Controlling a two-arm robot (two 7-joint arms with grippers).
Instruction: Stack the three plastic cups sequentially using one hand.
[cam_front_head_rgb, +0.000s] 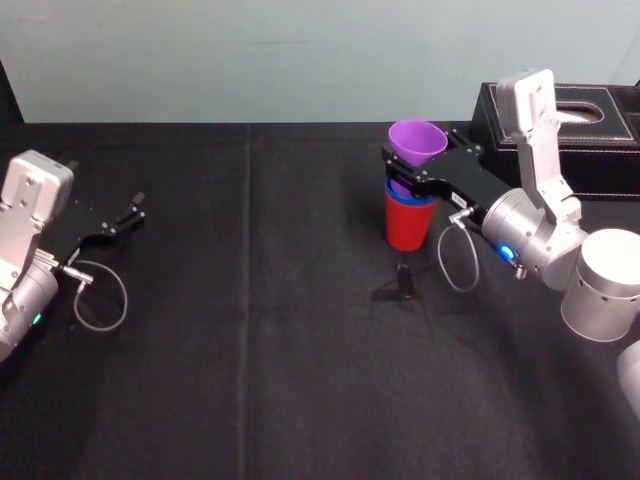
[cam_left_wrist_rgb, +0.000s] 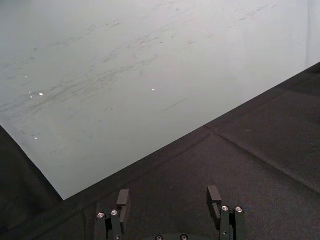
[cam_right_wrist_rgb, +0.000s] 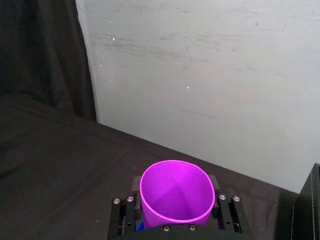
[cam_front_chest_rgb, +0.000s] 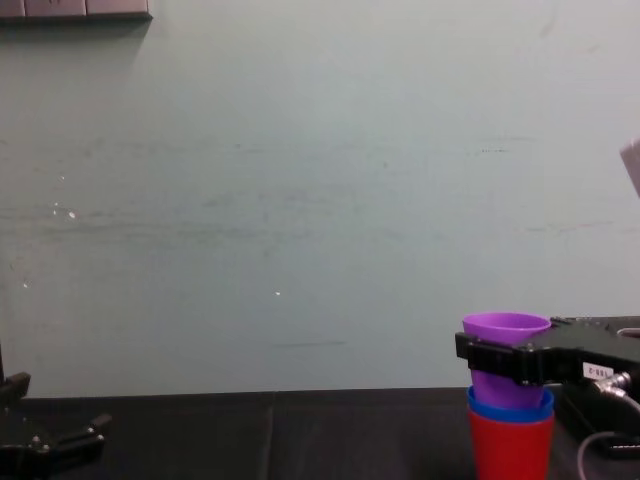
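Note:
The red cup (cam_front_head_rgb: 408, 228) stands upright on the black table right of centre, with the blue cup (cam_front_head_rgb: 404, 198) nested in it so that just its rim band shows. The purple cup (cam_front_head_rgb: 417, 142) sits partly down in the blue one, upright. My right gripper (cam_front_head_rgb: 402, 172) reaches in from the right, jaws shut on the purple cup below its rim. From the chest, the purple cup (cam_front_chest_rgb: 506, 328) rises above the blue cup (cam_front_chest_rgb: 510, 405) and red cup (cam_front_chest_rgb: 510, 447), with the right gripper (cam_front_chest_rgb: 482, 358) around it. In the right wrist view, fingers flank the purple cup (cam_right_wrist_rgb: 177, 192). The left gripper (cam_front_head_rgb: 132, 210) rests open at the far left.
A black box with white stitching (cam_front_head_rgb: 590, 135) stands at the back right, behind my right arm. The pale wall runs along the table's far edge. Black cloth (cam_front_head_rgb: 250, 330) covers the table between the arms and in front of the stack.

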